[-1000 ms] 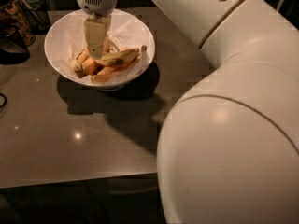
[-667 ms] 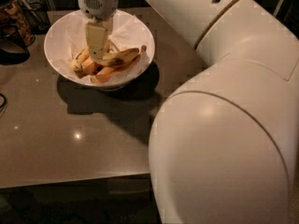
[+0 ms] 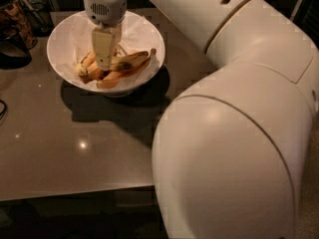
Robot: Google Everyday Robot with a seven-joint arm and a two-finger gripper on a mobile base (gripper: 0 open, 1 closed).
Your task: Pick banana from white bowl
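Gripper [image 3: 104, 59] is down inside the bowl [image 3: 60, 51], hanging straight from the wrist, tip sunk into the middle of the fruit pile. Top-down entry makes sense: the flaring sides block any side approach. Can't tell from this angle whether it's spread or pinching anything, because only one flat face shows. Banana [image 3: 130, 72] lies in the bowl, which I take to be the long curved one along the front, with its dark-tipped stem pointing up-right toward the rim. It sits just right of and below the gripper tip and looks to touch it, though real contact is unclear. The bruised one [image 3: 127, 60] lies just behind it, leaning on it. Shorter pieces [image 3: 85, 63] are bunched on the left. All of them rest on the paper [image 3: 144, 34], slumped to the centre as the bowl's slope would put them. The bowl stands on the dark table [image 3: 75, 143], near its far-left part, with dark clutter [image 3: 12, 39] beside it at the left edge. The arm [image 3: 239, 133] reaches in from the right, and its big elbow shell fills the near-right of the view. Versus a second ago, the wrist housing sits a bit lower over the bowl, so the gripper has dropped deeper into the pile. The elbow shell has swung left and covers more table. Bowl and fruit look unmoved, nothing lifted. Judgement: at or just before grasp, and the pick is not done.
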